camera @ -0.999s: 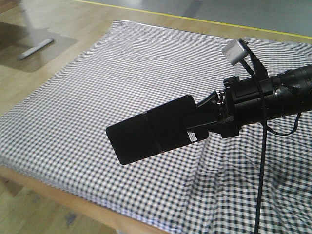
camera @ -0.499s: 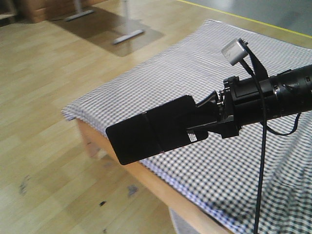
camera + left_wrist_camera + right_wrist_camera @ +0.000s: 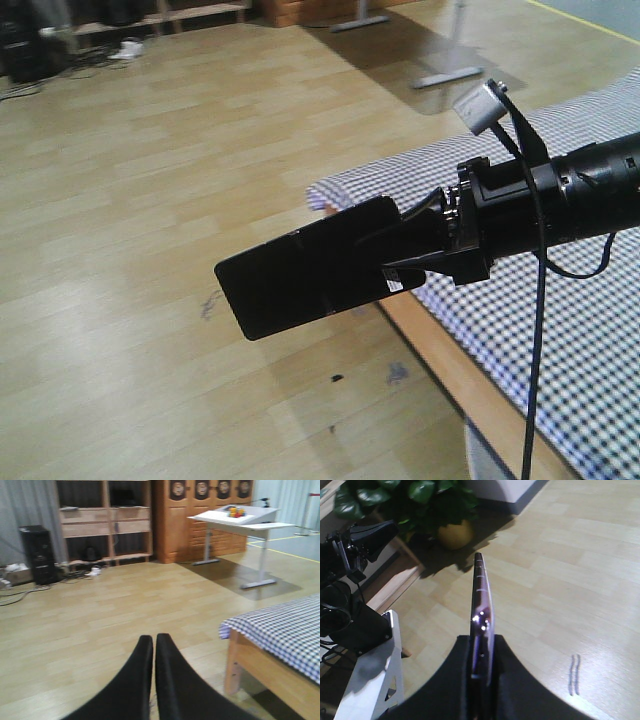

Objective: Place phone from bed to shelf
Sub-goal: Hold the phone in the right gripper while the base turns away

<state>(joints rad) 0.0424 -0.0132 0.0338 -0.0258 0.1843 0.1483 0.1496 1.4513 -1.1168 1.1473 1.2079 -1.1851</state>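
So, right fingers point(image 3: 512, 680) are clamped on the phone point(image 3: 300, 275) at one short end only. Most of it sticks out unsupported, edge-on in the right wrist view. Glossy case and a small contact patch: a jolt from the base or a fast wrist swing could pivot it or let it slide out. It looks to hang over bare floor point(image 3: 150, 250), past the bed point(image 3: 570, 330) corner, so a drop likely lands on hard boards, not sheet. Left fingers point(image 3: 172, 680) are pressed together and empty, so no backup. Shelf point(image 3: 105, 520) is well apart across the room, with cables point(image 3: 30, 580) and a black box point(image 3: 37, 555) near its foot. On approach the overhanging end could clip an upright or board edge and get levered loose.
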